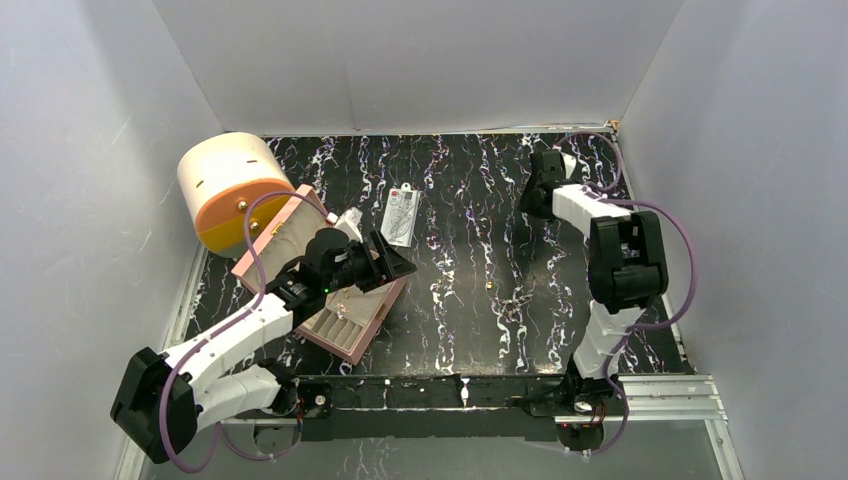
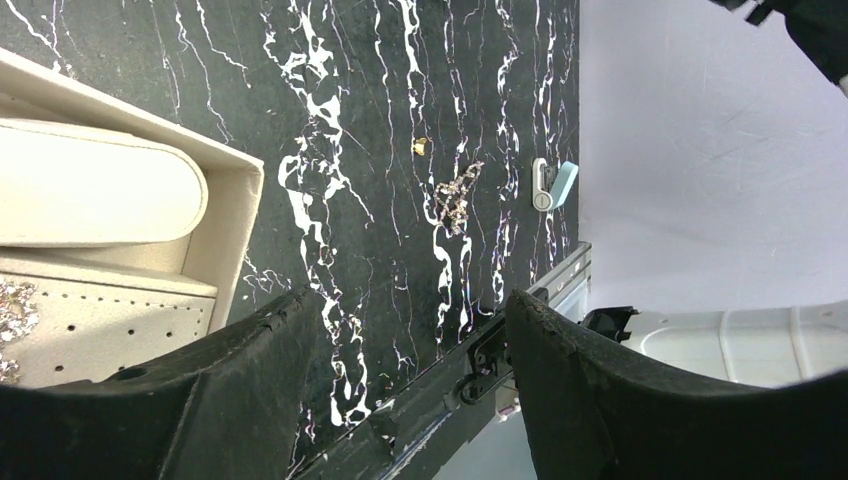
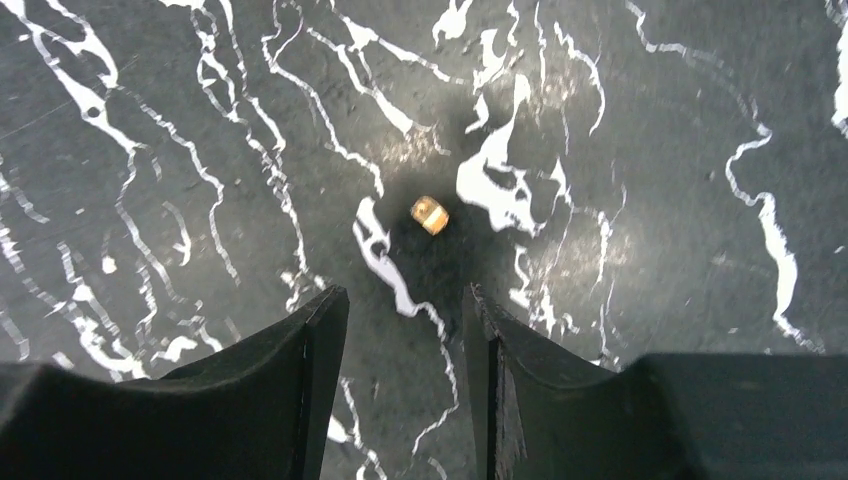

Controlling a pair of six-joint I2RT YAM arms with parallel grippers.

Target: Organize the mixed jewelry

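A tiny gold stud [image 3: 429, 214] lies on the black marbled table just beyond my right gripper [image 3: 405, 320], which is open with a narrow gap and holds nothing. In the top view this gripper [image 1: 531, 203] hangs low at the far right. Another gold stud [image 1: 489, 285] and a tangled thin chain [image 1: 515, 304] lie mid-table; both show in the left wrist view, the stud [image 2: 421, 146] and the chain [image 2: 455, 195]. My left gripper [image 2: 410, 340] is open and empty, beside the pink box [image 1: 345, 335]; in the top view it [image 1: 393, 262] is over the box's right edge.
The box's cream lining [image 2: 100, 200] holds sparkly pieces [image 2: 14, 310] at the left. A small white and light-blue hinged piece lies well beyond the chain, by the table's right edge. A clear packet with a white card [image 1: 400, 214] and a round white-and-orange container [image 1: 226, 190] stand at the back left. Grey walls enclose the table.
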